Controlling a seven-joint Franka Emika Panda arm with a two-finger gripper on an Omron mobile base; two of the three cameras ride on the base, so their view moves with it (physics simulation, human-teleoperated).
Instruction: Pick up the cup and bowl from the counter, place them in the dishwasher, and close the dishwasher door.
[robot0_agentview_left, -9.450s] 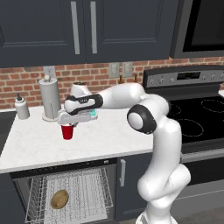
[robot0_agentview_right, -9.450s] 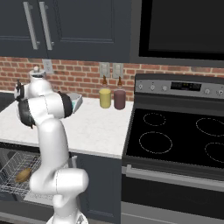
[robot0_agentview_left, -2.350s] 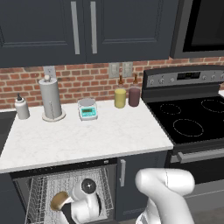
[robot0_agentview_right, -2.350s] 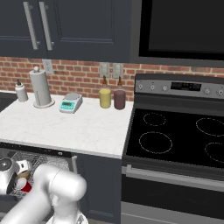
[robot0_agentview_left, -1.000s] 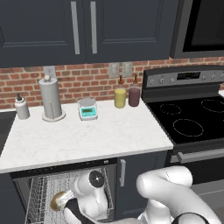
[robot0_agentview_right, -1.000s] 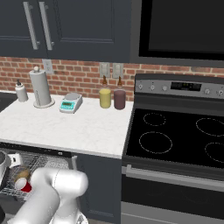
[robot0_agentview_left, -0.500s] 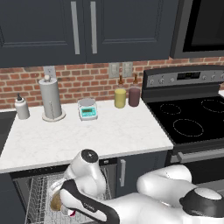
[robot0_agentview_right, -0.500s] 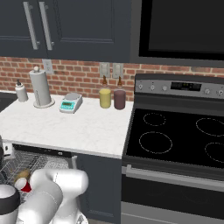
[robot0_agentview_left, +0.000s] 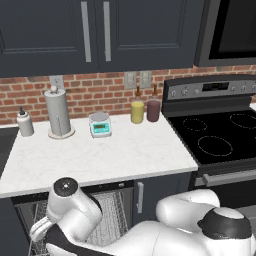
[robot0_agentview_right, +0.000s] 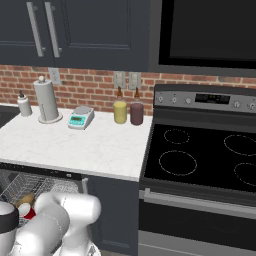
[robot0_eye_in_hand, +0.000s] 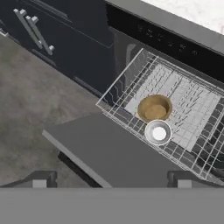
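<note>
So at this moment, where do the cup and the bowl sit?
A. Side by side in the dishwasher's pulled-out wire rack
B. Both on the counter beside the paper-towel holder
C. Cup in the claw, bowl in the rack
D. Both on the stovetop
A: the hand view shows the bowl and the cup next to each other in the wire rack, above the lowered dishwasher door.

One bowl (robot0_eye_in_hand: 154, 107), one cup (robot0_eye_in_hand: 158, 132), two jars (robot0_agentview_left: 137, 111), one scale (robot0_agentview_left: 100, 124), one towel roll (robot0_agentview_left: 58, 112), one bottle (robot0_agentview_left: 24, 122).
</note>
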